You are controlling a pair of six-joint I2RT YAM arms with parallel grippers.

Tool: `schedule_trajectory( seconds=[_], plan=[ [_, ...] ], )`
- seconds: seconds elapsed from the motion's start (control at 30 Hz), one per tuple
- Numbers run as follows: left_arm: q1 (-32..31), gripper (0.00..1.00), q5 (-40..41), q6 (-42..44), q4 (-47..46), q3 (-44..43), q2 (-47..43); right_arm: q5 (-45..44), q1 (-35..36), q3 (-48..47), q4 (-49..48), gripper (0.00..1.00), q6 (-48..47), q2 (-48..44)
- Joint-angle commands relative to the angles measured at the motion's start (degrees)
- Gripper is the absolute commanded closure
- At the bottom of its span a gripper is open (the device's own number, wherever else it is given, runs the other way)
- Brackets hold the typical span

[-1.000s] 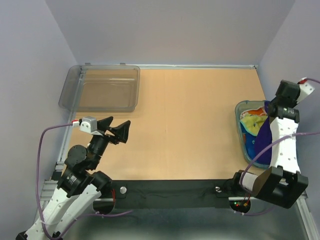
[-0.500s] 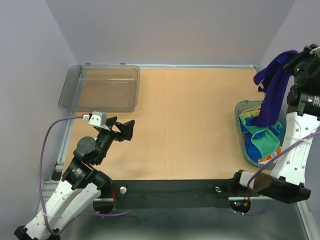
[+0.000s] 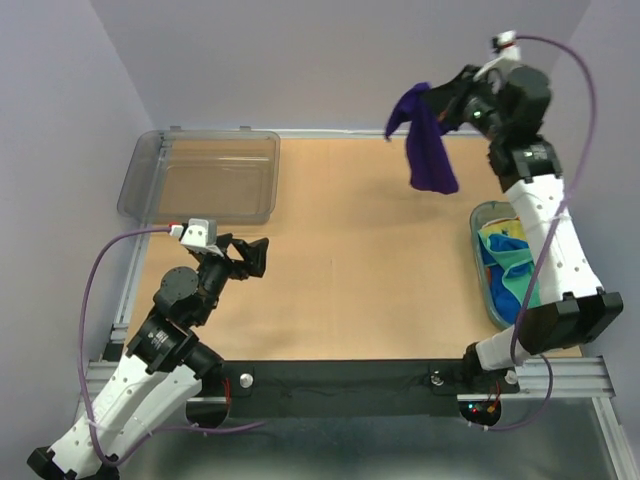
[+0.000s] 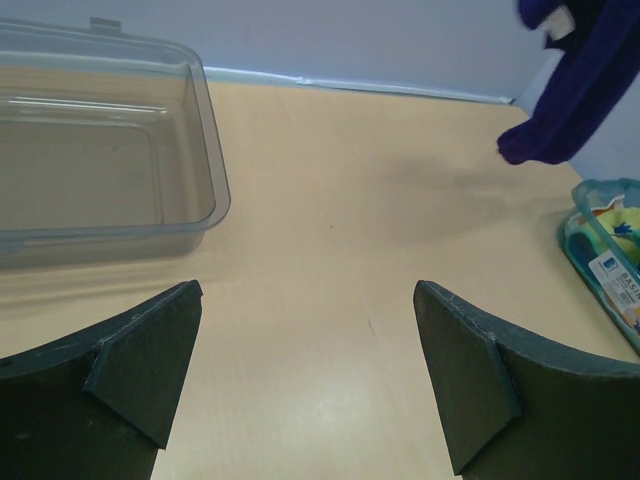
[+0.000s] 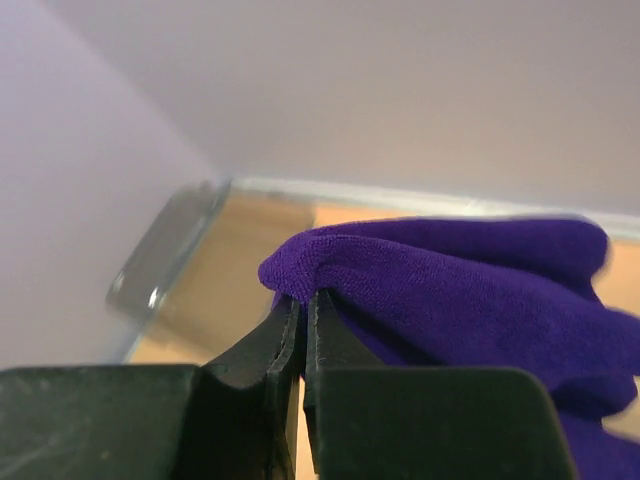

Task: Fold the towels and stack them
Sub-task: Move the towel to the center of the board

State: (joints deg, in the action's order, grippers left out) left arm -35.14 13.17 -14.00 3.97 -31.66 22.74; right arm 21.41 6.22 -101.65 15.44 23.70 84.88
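**A:** Overhead first, then. Where's the purple towel (image 3: 430, 150)?

**B:** Off the table (image 3: 360, 250), hanging at one o'clock from the right gripper (image 3: 447, 103), which is clamped on its upper edge. It droops in a bunch, so I can't make out how it is creased.

**A:** And the others?

**B:** In the basket (image 3: 478, 222) at three o'clock. I can pick out the blue towel (image 3: 488, 258) and the mint green towel (image 3: 520, 275). The right arm (image 3: 545, 215) crosses over the basket, so I can't tell what else lies in it.

**A:** The left side?

**B:** The left gripper (image 3: 247, 258) is at eight o'clock above the table, jaws spread wide and holding nothing. The bin (image 3: 200, 180) sits at ten o'clock.

**A:** What does the left wrist camera add?

**B:** The jaws stand far apart along the bottom edge. The bin is at ten o'clock, cut off on the left. The purple towel dangles at one o'clock with its top cut off, so the grip isn't seen. At three o'clock a corner of the basket shows a label (image 4: 612, 278) that the overhead doesn't show.

**A:** And the right wrist?

**B:** Only this view shows the pinch up close. The jaws are pressed together on a fold of the purple towel, which spreads off to three o'clock. Behind it all is blurred, and the bin is a grey smear at nine o'clock.
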Motion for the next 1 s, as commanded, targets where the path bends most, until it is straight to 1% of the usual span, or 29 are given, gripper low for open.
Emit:
schedule_trajectory(
  seconds=[0.0,0.03,0.07,0.1,0.13,0.17,0.2,0.23,0.27,0.3,0.33,0.37,0.4,0.43,0.47,0.5,0.53,0.6,0.63,0.67,0.7,0.73,0.8,0.83,0.9,0.93,0.97],
  plan=[
    [0.2,0.01,2.3,0.4,-0.9,-3.1,1.2,-2.1,10.6,10.4,-3.7,0.99,-4.1,-3.4],
    [0.3,0.01,2.5,0.2,-0.7,-3.1,1.3,-2.7,12.7,13.7,-3.7,1.00,-4.4,-4.2],
    [0.3,0.01,2.8,0.0,-0.5,-3.1,1.4,-3.0,16.9,17.8,-3.6,0.99,-5.2,-5.0],
    [0.3,0.01,3.2,-0.2,-0.4,-3.0,1.4,-3.5,19.2,21.6,-3.6,0.99,-5.6,-6.6],
    [0.4,0.01,3.8,-0.7,-0.3,-3.0,1.3,-4.1,21.2,29.5,-3.4,0.99,-5.6,-7.4],
    [0.4,0.01,3.8,-1.0,-0.1,-2.9,1.1,-4.2,25.6,33.0,-3.1,0.90,-5.2,-8.1],
    [0.3,0.01,4.1,-1.2,0.0,-2.7,0.7,-2.8,27.6,36.0,-2.7,0.82,-4.5,-8.8],
    [0.2,0.01,4.1,-1.7,0.1,-2.7,0.6,-1.2,29.4,39.1,-1.9,0.71,-3.8,-8.9],
    [0.2,0.01,3.8,-2.9,0.3,-2.8,0.6,0.5,32.6,43.2,0.7,0.48,-2.3,-8.8],
    [0.2,0.01,3.5,-3.6,0.9,-3.1,0.7,2.0,33.9,45.2,1.9,0.40,-1.6,-8.7],
    [0.2,0.01,2.9,-4.2,1.5,-3.4,1.1,2.8,36.3,46.6,4.7,0.30,-0.9,-9.3],
    [0.2,0.01,2.9,-5.0,1.9,-3.7,1.3,2.5,37.0,48.4,6.0,0.29,-0.9,-9.8],
    [0.2,0.01,2.4,-6.8,2.5,-4.0,2.2,0.2,37.2,48.9,7.2,0.28,-0.9,-10.8],
    [0.2,0.01,1.4,-7.5,2.6,-4.2,2.7,-2.6,37.1,49.3,8.4,0.26,-0.9,-13.8],
    [0.2,0.01,0.8,-9.4,2.6,-4.3,4.2,-10.3,37.1,49.4,8.6,0.25,-1.3,-15.4],
    [0.2,0.01,0.4,-10.1,2.3,-4.4,4.2,-10.4,37.1,49.3,8.7,0.23,-1.4,-17.1],
    [0.2,0.01,-1.1,-10.7,2.0,-4.4,6.3,-19.2,37.0,49.0,8.7,0.23,-2.2,-18.3],
    [0.2,0.01,-2.5,-11.9,0.3,-4.6,9.3,-26.2,35.9,47.7,8.6,0.23,-3.2,-19.0],
    [0.2,0.01,-3.6,-12.3,-0.2,-4.6,13.0,-29.0,34.6,47.2,8.6,0.24,-3.7,-18.4],
    [0.2,0.01,-4.0,-12.5,-1.2,-4.6,15.0,-29.1,31.3,46.6,8.4,0.26,-3.8,-17.0],
    [0.2,0.01,-4.4,-13.1,-1.6,-5.2,19.7,-28.3,29.5,46.2,7.9,0.28,-3.8,-14.7],
    [0.2,0.01,-4.5,-13.2,-1.9,-5.5,22.2,-27.7,26.6,46.3,6.0,0.32,-3.8,-13.4],
    [0.2,0.01,-3.9,-13.4,-2.2,-7.3,27.4,-26.3,24.7,46.4,3.8,0.33,-3.4,-10.1],
    [0.3,0.01,-2.6,-13.6,-2.0,-8.1,32.6,-24.6,24.1,46.4,1.5,0.33,-3.1,-9.3],
    [0.2,0.01,-0.4,-14.4,-1.2,-9.4,37.5,-24.0,23.8,46.9,-1.2,0.33,-2.6,-7.5],
    [0.3,0.01,0.8,-14.8,-1.2,-10.3,41.8,-23.4,23.8,47.8,-4.1,0.33,-2.2,-5.5],
    [0.2,0.01,1.3,-15.4,-1.2,-10.8,43.7,-23.5,23.6,48.0,-5.4,0.33,-2.1,-4.4]
  ],
)
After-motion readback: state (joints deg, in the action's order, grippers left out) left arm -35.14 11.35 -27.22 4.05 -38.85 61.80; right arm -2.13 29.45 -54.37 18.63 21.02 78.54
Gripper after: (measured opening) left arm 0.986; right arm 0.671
